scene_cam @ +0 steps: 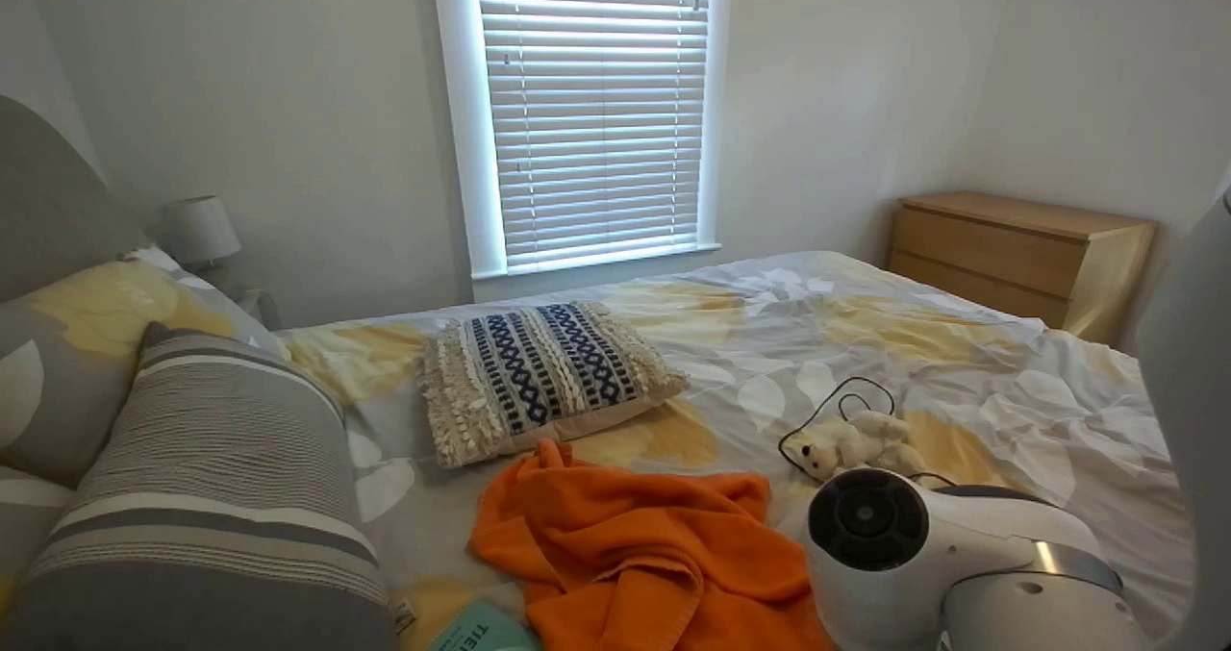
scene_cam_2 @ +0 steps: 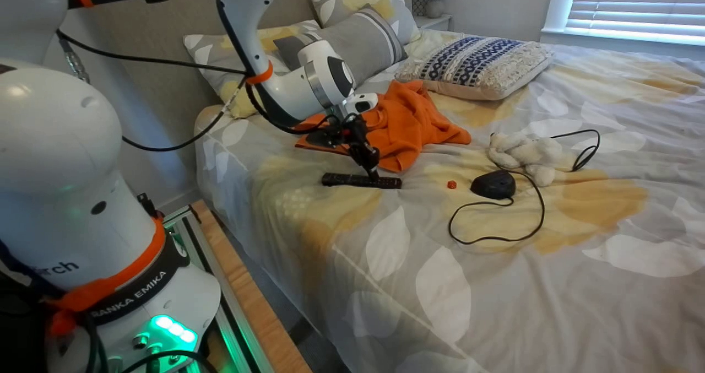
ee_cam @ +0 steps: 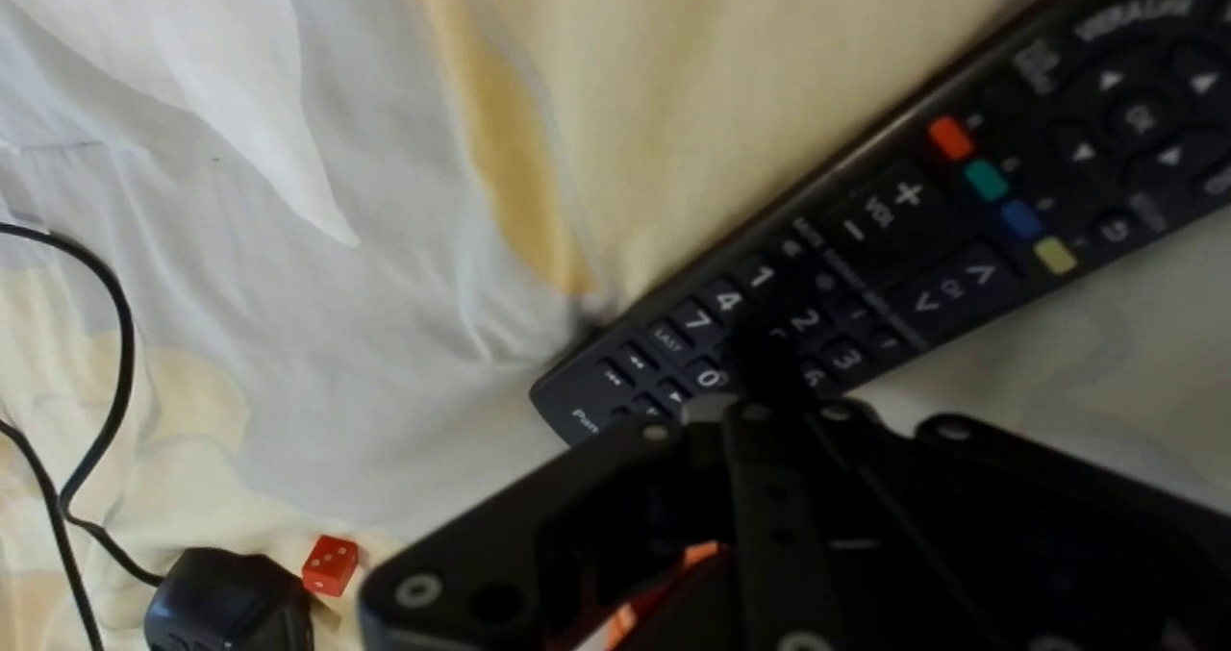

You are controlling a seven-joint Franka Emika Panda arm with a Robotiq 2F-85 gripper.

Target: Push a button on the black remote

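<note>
One hand inspected, my own: it points down over the number keys of the black remote, jaws clenched together. Whether it touches a key, I cannot tell. The remote lies flat, buttons up, near the edge of the tabletop, a floral-covered bed, on the side of my base. Near the remote, toward the edge at the headboard, I find an orange cloth, crumpled into folds. Farther in from my edge I record a red die, a black corded device near it and a white plush toy. Beyond the cloth, in both exterior views, lies a patterned pillow; a striped grey pillow sits toward the headboard edge.
</note>
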